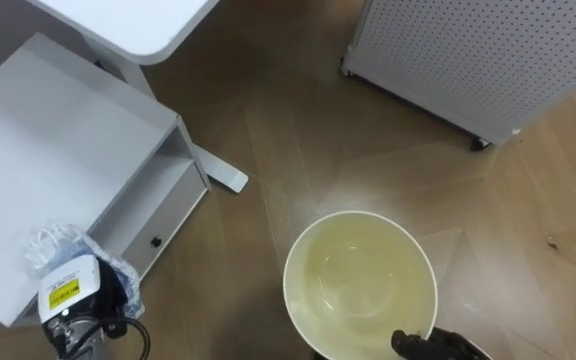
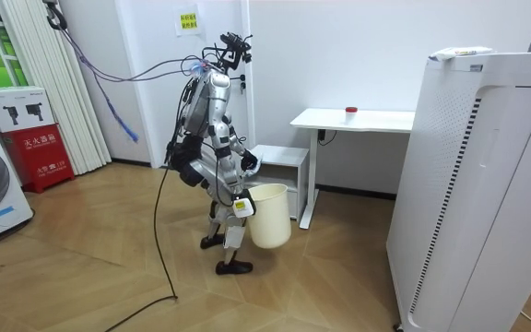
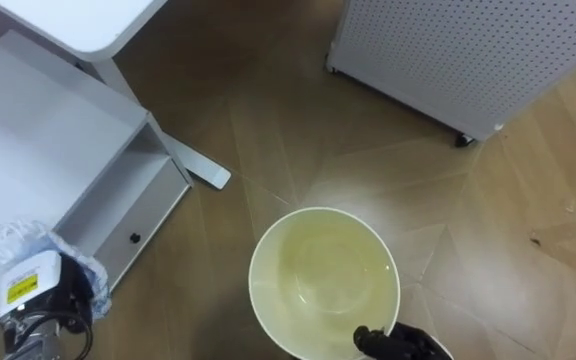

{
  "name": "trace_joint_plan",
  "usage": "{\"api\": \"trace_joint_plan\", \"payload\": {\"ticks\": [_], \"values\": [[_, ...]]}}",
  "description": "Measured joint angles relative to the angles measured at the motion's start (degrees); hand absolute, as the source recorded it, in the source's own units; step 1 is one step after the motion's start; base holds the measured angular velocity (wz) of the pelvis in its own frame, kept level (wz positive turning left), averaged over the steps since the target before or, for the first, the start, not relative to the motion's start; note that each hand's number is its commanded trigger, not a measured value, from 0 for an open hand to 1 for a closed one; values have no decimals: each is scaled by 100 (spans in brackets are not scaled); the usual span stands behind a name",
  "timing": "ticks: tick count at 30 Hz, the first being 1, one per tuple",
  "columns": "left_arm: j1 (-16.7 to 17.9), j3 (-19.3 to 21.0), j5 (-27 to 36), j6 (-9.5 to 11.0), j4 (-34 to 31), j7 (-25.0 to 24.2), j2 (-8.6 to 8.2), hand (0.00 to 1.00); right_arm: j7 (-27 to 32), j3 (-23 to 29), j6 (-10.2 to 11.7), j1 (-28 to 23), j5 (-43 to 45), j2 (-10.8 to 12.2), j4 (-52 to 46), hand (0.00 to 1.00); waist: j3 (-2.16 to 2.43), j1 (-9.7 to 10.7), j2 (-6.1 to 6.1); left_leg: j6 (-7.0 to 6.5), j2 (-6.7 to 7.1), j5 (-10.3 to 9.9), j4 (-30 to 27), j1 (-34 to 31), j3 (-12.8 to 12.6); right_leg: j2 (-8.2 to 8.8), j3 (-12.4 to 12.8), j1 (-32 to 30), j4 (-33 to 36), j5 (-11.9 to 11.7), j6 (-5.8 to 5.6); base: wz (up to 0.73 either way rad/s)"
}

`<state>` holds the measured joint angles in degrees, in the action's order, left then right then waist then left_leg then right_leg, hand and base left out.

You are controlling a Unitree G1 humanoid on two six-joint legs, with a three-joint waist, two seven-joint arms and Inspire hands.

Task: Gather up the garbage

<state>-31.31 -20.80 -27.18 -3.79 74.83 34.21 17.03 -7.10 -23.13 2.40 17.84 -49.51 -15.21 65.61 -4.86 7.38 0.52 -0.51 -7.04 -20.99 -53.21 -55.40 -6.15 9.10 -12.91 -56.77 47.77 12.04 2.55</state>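
A crumpled clear plastic wrapper [image 1: 52,246] [image 3: 20,240] sits in my left hand [image 1: 80,296] [image 3: 38,290], whose fingers curl round it at the lower left, over the front edge of a low white cabinet [image 1: 58,150]. A cream bucket [image 1: 361,282] [image 3: 323,280] hangs in front of me over the wooden floor, and its inside looks empty. My right hand [image 1: 430,346] [image 3: 393,343] grips its near rim with dark fingers. In the room view I stand beside the cabinet [image 2: 279,159] with the bucket [image 2: 269,217] at hip height.
A white desk [image 1: 133,25] [image 2: 353,120] stands over the cabinet, its foot [image 1: 223,175] reaching onto the floor. On its top is a small red thing [image 2: 350,111]. A tall white perforated unit on wheels [image 1: 468,60] [image 2: 473,184] stands to the right.
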Motion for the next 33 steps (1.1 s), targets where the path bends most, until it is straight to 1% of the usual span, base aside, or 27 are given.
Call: {"api": "trace_joint_plan", "payload": {"ticks": [4,6,8,9,11,12,14,15,16,18,19,20,24,26,28,30,31,32,33], "values": [[-30,29,-1,18,-2,-1,1,100,32,-47,1,10,-55,10,-1,100,0,-4,0,3,-6,1,30,34,-1,-8,-27,31,-26,1,2,0],[-35,31,-4,60,-7,1,0,100,105,-79,3,9,-57,36,4,100,-1,-6,1,5,-13,2,55,77,3,-18,-37,84,-64,1,2,0],[-36,41,-3,173,-8,10,-29,100,130,-150,21,26,-55,93,127,100,-7,-16,2,6,-17,2,125,219,7,-33,-36,234,-147,-3,-4,0],[-36,42,-12,193,-15,16,-46,100,133,-149,25,35,-55,106,160,100,-11,-19,9,8,-19,4,156,266,6,-38,-43,288,-185,-7,-11,0],[-35,34,-108,348,-45,79,-69,100,102,-155,66,47,-28,171,250,100,-17,-46,16,17,-12,13,277,435,5,-45,-59,462,-298,-13,-22,0],[-35,30,-112,393,-67,110,-70,100,85,-166,73,47,-30,183,268,100,-20,-56,10,19,-12,19,312,473,-7,-40,-50,489,-314,-12,-26,5],[-23,22,-104,533,-210,209,-100,100,64,-243,164,82,-14,198,315,100,-38,-112,-1,13,-1,34,441,639,-87,2,-10,581,-330,4,-50,0],[-9,28,-103,571,-241,238,-119,100,65,-260,190,84,21,205,325,100,-38,-131,-1,13,10,36,482,695,-107,8,-3,620,-335,7,-56,-3],[54,32,-97,635,-365,322,-167,100,71,-269,211,83,81,227,349,100,-41,-154,-5,19,74,50,590,824,-136,33,-1,704,-400,16,-69,0],[179,22,-47,790,-582,441,-263,100,67,-276,304,69,152,271,371,100,-43,-154,-4,7,101,109,814,1032,-184,68,8,856,-522,23,-90,5],[274,20,-49,932,-688,455,-320,100,66,-274,329,62,264,316,401,100,-44,-146,-6,13,168,135,951,1168,-195,81,6,970,-607,21,-102,0],[377,20,-54,1045,-795,455,-378,100,67,-272,362,65,302,360,461,100,-45,-159,-9,19,178,143,1050,1292,-208,74,9,1072,-680,21,-113,0],[686,-43,-55,1269,-1129,445,-543,100,68,-273,461,37,370,487,565,100,-45,-175,-9,33,169,155,1250,1543,-255,30,16,1289,-832,8,-138,-7],[805,-150,-49,1405,-1203,412,-673,100,68,-272,525,12,431,512,564,100,-42,-206,-9,25,170,160,1330,1617,-305,1,36,1341,-928,-16,-177,-11],[864,-255,-32,1485,-1223,360,-773,100,69,-268,541,-4,436,537,564,100,-36,-243,-9,20,173,163,1375,1644,-317,-1,15,1374,-987,-25,-193,-3],[989,-431,72,1549,-1413,258,-849,100,70,-270,591,-47,441,549,566,100,-28,-293,-8,18,173,166,1392,1665,-316,-7,11,1404,-1019,-33,-203,0],[1116,-526,70,1584,-1593,181,-886,100,69,-270,614,-70,454,556,571,100,-26,-320,-11,18,181,166,1399,1696,-317,3,7,1432,-1016,-33,-204,4],[1239,-617,72,1629,-1721,101,-917,100,53,-270,636,-94,453,574,570,100,-13,-323,-14,13,185,168,1445,1741,-333,11,4,1460,-1016,-34,-205,0],[1289,-660,72,1654,-1765,61,-933,100,38,-271,636,-97,452,581,571,100,-8,-328,-20,11,189,170,1460,1768,-348,17,4,1473,-1016,-35,-207,0]]}}
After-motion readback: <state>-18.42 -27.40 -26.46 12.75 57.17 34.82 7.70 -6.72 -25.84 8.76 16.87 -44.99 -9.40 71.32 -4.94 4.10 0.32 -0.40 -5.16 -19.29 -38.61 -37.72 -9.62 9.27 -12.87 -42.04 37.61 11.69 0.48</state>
